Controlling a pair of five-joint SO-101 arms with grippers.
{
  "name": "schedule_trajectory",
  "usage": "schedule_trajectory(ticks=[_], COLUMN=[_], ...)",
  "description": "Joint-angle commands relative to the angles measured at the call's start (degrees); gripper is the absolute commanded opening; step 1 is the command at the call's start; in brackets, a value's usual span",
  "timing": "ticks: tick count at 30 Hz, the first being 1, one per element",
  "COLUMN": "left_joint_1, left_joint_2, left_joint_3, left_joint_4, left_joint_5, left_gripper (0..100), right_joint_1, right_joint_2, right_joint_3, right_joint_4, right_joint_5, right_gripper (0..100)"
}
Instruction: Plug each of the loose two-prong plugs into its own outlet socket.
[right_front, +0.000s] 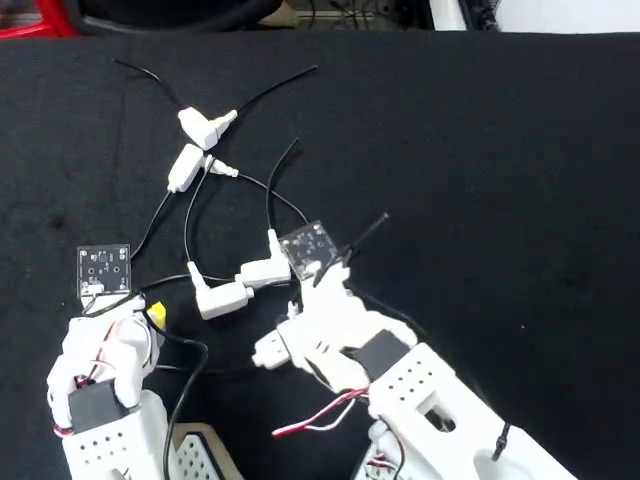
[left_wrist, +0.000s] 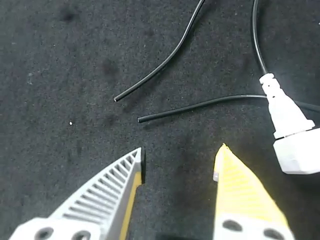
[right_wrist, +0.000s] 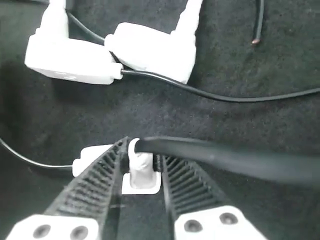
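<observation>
Pinching a white plug (right_wrist: 141, 175), the right gripper (right_wrist: 142, 156) sits at a white socket; whether the prongs meet it I cannot tell. Two plugs joined to sockets crowd its left side. The left gripper (left_wrist: 181, 150) hangs spread over bare table (left_wrist: 65, 85). Two more plugs (right_front: 186, 168) lie far left; the table's right half lies open.

Four white plugs (right_front: 205, 127) joined to sockets, (right_front: 186, 168), (right_front: 222, 298), (right_front: 262, 272) are counted on the counter (right_front: 500, 150), and a fifth plug (right_wrist: 141, 172) is held in the right hand (right_wrist: 142, 150). Two square circuit boards (right_front: 104, 270), (right_front: 310, 245) and two arms (right_front: 105, 400), (right_front: 420, 390) are shown.
</observation>
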Motion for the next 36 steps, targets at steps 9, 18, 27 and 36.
schedule_trajectory(ticks=[9, 18, 27, 36], left_joint_1=[-0.4, -0.3, -0.3, -0.3], left_joint_2=[0.0, 0.0, 0.0, 0.0], left_joint_3=[-0.4, -0.3, -0.2, -0.2], left_joint_4=[-1.7, -1.7, -1.7, -1.8], left_joint_5=[-0.5, -0.5, -0.5, -0.5], left_gripper=[23, 23, 23, 23], right_joint_1=[-0.4, -0.6, -0.6, -0.6], right_joint_2=[0.1, 0.0, 0.0, 0.0], right_joint_3=[6.2, 3.6, -1.4, -5.1], right_joint_4=[0.5, 0.9, 10.2, 10.5], right_joint_5=[11.3, 16.8, 16.8, 16.8], right_gripper=[1.2, 1.6, 16.8, 18.1])
